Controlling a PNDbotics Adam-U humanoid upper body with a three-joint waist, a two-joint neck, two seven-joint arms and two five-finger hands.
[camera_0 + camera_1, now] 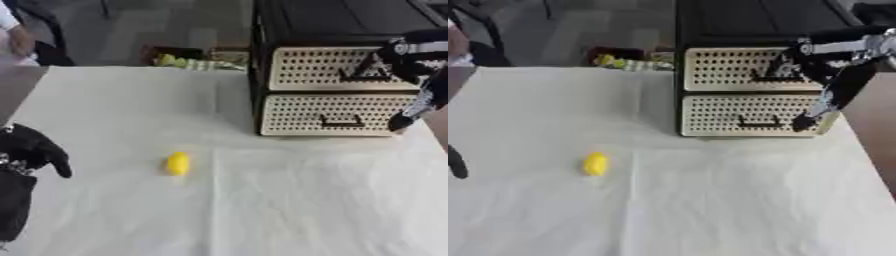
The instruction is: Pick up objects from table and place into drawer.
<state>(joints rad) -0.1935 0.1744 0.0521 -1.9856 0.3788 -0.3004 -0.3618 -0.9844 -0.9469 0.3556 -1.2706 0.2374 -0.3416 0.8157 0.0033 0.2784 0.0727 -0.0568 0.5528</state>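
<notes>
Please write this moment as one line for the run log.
yellow object: on table, untouched | drawers: both closed | right hand: near lower drawer front, holds nothing | left hand: idle at left edge

White-clothed table (pixel 289 200) with small yellow object (pixel 178 163) and two-drawer cabinet (pixel 337 95).

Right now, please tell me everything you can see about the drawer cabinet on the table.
The drawer cabinet has a black frame and two cream drawer fronts, perforated like metal mesh, stacked one above the other, each with a dark handle. Both drawers look closed. It stands upright at the table's far right edge. The right robot hand reaches down before its right side, near the lower drawer; contact is unclear.
</notes>
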